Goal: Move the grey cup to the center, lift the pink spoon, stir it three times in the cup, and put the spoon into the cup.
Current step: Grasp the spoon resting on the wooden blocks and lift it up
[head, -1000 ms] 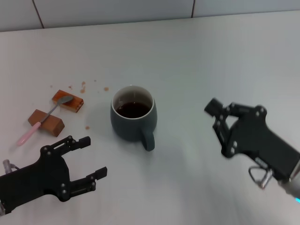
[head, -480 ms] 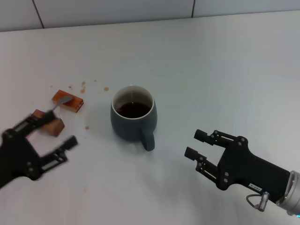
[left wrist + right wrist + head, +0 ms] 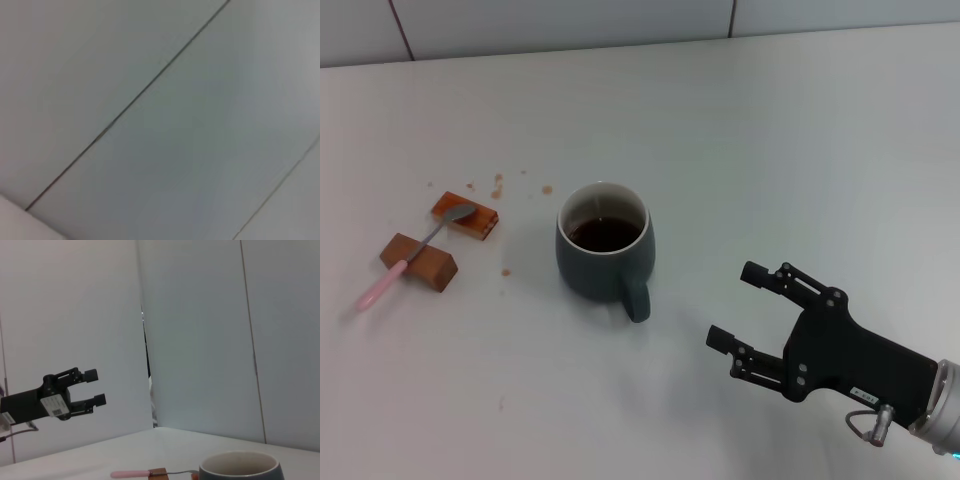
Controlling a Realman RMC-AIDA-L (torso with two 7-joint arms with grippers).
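- We see the grey cup point(image 3: 604, 253) standing upright near the middle of the white desk point(image 3: 740, 150), its handle turned toward the near edge and dark brown liquid inside its pale rim.
- The pink spoon point(image 3: 412, 255) lies toward the left edge of the desk, well apart from the cup. Its metal bowl rests on the farther of two brown blocks point(image 3: 466, 216) and its neck crosses the nearer brown block point(image 3: 418, 262), the pink handle sloping down to the desk.
- A few brown crumbs point(image 3: 498, 184) dot the desk between the blocks and the cup.
- The right hand point(image 3: 745, 306) hovers over the near right part of the desk, released, its two black fingers spread and pointing toward the cup without touching it.
- A small white label sits on the body of the right hand; we cannot read its writing.
- In the right wrist view the left hand point(image 3: 96, 387) hangs raised in the air before a pale wall, its fingers parted and holding nothing. It carries a white label that is too small to read.
- That same view shows the cup's rim point(image 3: 241, 466) with the spoon and a block beside it.
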